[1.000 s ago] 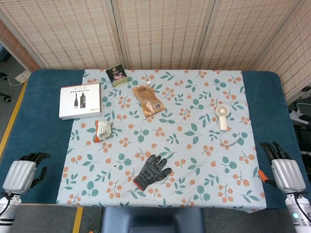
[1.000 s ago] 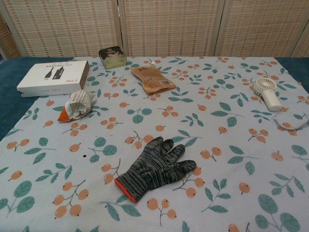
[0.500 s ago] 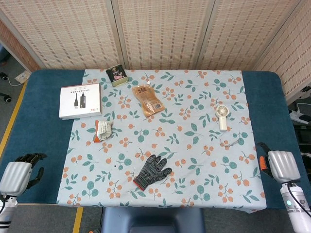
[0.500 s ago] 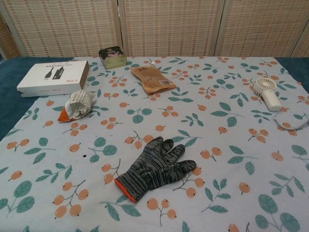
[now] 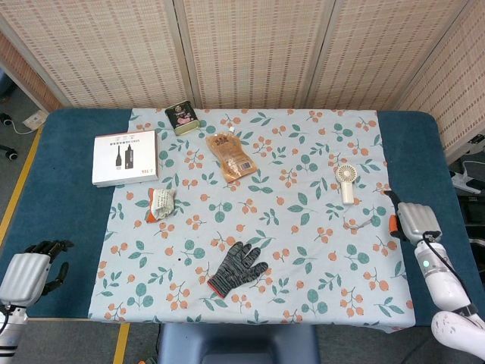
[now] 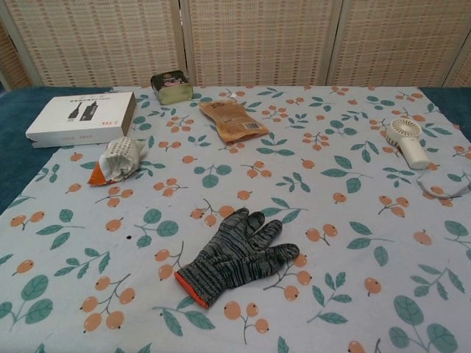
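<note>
While the right hand (image 5: 417, 221) hovers at the cloth's (image 5: 303, 250) right edge, near the cord (image 5: 362, 223) and below the fan (image 5: 345, 182), its grasp can't be told (fingers hidden). Left hand (image 5: 29, 269) sits off the cloth's left edge, fingers loosely curled, holding nothing. Glove (image 5: 236, 268) lies at the cloth's near edge.

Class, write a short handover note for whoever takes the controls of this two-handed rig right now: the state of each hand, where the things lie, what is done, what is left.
Left hand: low at the near left table edge, fingers curled, holding nothing.
Right hand: at the right edge of the cloth, holding nothing; finger pose hard to read.
Nearest it: the white handheld fan and a thin cord on the cloth.
Grey knit glove lies flat near the front centre.
Done: nothing picked up. Left: everything; all items lie untouched.
</note>
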{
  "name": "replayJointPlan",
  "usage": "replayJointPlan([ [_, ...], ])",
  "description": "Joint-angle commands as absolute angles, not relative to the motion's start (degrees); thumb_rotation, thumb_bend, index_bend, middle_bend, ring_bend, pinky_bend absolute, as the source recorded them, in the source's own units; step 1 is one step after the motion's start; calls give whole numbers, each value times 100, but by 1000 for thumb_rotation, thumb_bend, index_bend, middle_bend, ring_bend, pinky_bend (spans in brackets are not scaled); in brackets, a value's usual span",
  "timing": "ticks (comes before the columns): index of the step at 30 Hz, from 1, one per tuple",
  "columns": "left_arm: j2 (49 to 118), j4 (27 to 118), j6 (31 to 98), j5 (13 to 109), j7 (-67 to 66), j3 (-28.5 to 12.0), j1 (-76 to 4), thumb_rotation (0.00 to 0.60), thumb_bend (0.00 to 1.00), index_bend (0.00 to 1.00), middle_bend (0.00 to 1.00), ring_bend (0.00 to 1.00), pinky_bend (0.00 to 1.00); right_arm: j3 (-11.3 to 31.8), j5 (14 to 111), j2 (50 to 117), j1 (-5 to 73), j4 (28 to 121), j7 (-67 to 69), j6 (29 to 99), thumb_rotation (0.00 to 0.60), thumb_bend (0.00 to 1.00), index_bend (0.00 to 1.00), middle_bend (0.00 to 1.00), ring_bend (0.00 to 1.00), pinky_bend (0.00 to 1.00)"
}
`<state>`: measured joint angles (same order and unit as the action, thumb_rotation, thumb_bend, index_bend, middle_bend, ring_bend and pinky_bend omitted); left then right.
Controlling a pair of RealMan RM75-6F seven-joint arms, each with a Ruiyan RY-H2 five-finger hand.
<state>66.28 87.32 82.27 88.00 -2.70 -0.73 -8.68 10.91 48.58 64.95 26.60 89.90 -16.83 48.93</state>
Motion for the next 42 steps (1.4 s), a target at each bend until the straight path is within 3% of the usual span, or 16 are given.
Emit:
replayJointPlan([
  [1, 6631, 8730, 8215, 8805, -269, -66, -871, 600, 491, 332, 382, 330, 461, 1152, 4733, 6751, 2849, 8707, -1683, 4759, 600, 673, 89, 834, 666, 727],
  [23, 6605, 8747, 8242, 8881, -221, -36, -862, 600, 490, 332, 387, 330, 461, 1097, 4839, 7893, 3416, 7090, -1013, 4153, 600, 690, 130, 842, 666, 727],
  [42, 6596, 8753, 8246, 8897, -214, -32, -860, 600, 490, 332, 389, 331, 461, 1062, 4915, 8392, 3503, 6388, -718, 4000, 600, 691, 131, 842, 665, 727],
])
